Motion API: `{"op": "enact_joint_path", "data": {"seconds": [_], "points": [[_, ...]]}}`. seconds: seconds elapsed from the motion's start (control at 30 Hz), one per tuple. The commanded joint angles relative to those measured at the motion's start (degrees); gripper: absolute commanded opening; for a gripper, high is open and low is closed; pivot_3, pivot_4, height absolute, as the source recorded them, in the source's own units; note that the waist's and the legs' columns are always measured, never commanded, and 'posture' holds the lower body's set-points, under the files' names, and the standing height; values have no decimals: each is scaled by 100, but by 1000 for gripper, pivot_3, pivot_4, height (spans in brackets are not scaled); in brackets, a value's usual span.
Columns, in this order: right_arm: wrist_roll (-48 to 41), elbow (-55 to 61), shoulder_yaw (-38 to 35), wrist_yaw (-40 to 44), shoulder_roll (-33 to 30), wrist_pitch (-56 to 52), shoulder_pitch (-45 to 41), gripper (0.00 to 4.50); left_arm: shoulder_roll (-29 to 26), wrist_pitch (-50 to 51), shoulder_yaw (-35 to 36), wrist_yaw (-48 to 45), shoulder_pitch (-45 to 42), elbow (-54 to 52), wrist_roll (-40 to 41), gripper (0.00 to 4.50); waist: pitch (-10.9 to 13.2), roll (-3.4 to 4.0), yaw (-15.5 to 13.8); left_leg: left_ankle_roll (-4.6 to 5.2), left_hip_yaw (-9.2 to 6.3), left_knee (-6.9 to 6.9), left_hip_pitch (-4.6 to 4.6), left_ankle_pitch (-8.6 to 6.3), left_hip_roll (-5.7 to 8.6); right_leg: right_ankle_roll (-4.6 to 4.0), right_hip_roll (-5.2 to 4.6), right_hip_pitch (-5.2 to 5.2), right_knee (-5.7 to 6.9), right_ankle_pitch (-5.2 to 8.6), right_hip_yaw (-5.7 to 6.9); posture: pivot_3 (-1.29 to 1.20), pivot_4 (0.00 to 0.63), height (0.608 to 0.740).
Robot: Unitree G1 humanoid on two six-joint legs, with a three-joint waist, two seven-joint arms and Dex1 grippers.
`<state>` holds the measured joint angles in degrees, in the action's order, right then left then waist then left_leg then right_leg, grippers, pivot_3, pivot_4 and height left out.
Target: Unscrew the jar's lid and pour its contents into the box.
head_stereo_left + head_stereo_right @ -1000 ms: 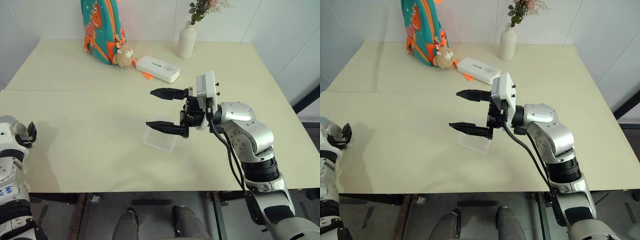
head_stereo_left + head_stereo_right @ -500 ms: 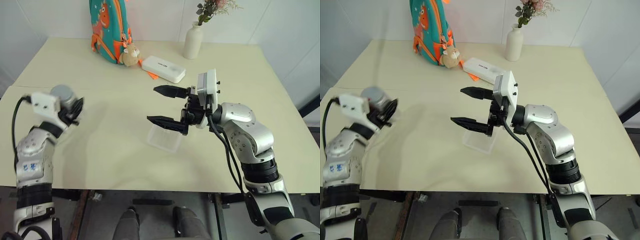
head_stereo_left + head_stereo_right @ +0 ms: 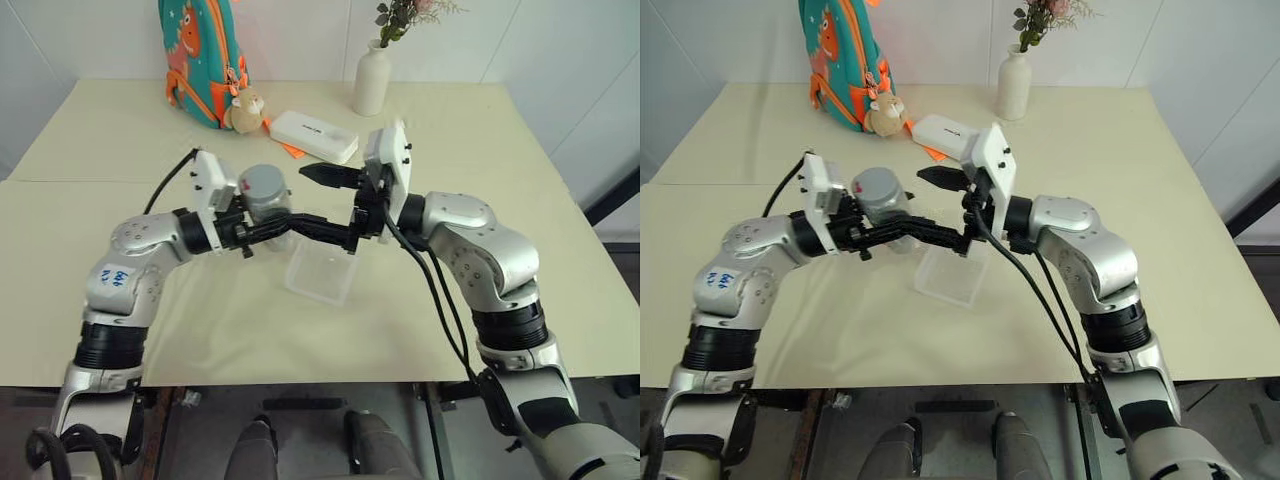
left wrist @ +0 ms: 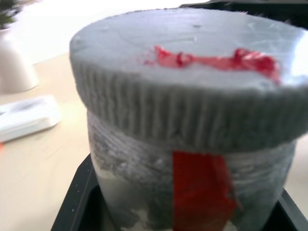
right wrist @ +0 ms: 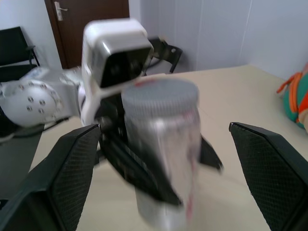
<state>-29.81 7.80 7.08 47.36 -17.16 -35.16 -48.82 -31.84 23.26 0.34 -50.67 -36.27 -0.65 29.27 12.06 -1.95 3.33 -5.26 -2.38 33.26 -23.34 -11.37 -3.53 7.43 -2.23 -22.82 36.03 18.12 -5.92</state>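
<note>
The jar [image 3: 264, 193], lid [image 4: 187, 72] on, is gripped by the left gripper [image 3: 281, 229] at frame centre. The right gripper [image 3: 322, 200] is held wide open beside it, above the box [image 3: 320, 276] on the bench [image 3: 450, 140].

Cream table [image 3: 120, 150], clear box [image 3: 320, 275], white case [image 3: 314, 136], vase [image 3: 372, 80], backpack [image 3: 200, 60]

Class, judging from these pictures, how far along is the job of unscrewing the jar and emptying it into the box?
Done: the left gripper has the jar clamped and raised above the table, near the box. In hand: the right gripper is open, its fingers pointing at the jar but still short of it, ready to take the lid. Left: the lid is still on, so unscrewing and pouring remain; the box looks empty.
</note>
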Motion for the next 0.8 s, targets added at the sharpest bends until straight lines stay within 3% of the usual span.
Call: {"op": "enact_joint_path", "data": {"seconds": [0.03, 0.8], "points": [[41, -103, -61, -158, 137, 88, -141, 4500, 44, -168, -18, -130, -76, 10, -103, 2001, 0, 0, -4, 0, 0, 0, 0, 0, -1, 0, 1, 0, 0, 1, 0, 0, 150, 740], [348, -325, 255, 12, 460, 397, -126, 4500, 245, -213, -101, -401, -195, 298, -422, 2001, 1, 2, -11, 0, -1, 4, -4, 0, -1, 0, 2, -2, 3, 0, 0, 0, 150, 740]]}}
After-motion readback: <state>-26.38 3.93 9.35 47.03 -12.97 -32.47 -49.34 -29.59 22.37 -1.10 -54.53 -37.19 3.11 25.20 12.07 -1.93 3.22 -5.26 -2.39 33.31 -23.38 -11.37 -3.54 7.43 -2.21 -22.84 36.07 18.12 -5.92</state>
